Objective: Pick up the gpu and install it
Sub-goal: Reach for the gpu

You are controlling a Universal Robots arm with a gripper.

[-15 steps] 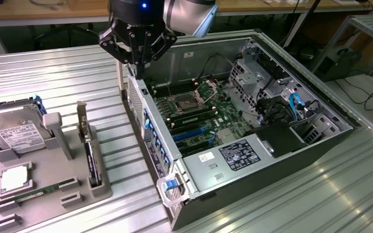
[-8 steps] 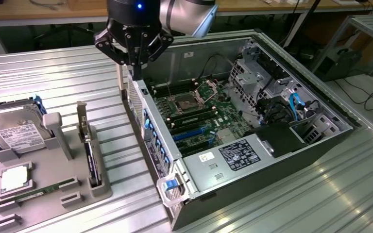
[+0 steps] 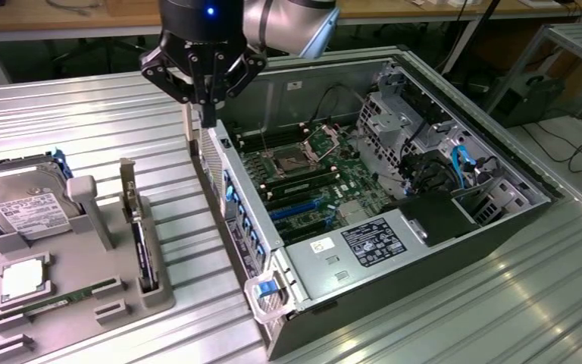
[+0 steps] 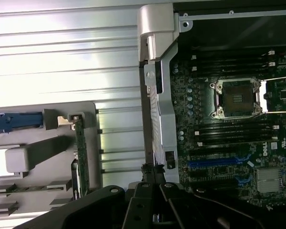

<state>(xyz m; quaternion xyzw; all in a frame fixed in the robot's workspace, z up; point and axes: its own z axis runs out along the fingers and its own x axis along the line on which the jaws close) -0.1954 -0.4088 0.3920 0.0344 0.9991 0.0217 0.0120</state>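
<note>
Evidently the claw (image 3: 207, 114) was pinched shut on nothing, poised over the rear wall of the computer case (image 3: 412, 288). The gpu (image 3: 136, 224) stood on edge in a gray rack (image 3: 99, 265) just outside that wall, likely upright so that its top edge could be gripped. It was not yet picked up.

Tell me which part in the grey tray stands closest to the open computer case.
The graphics card, standing on edge at the tray side facing the case. The hard drive, chip and memory stick sit farther off.
</note>
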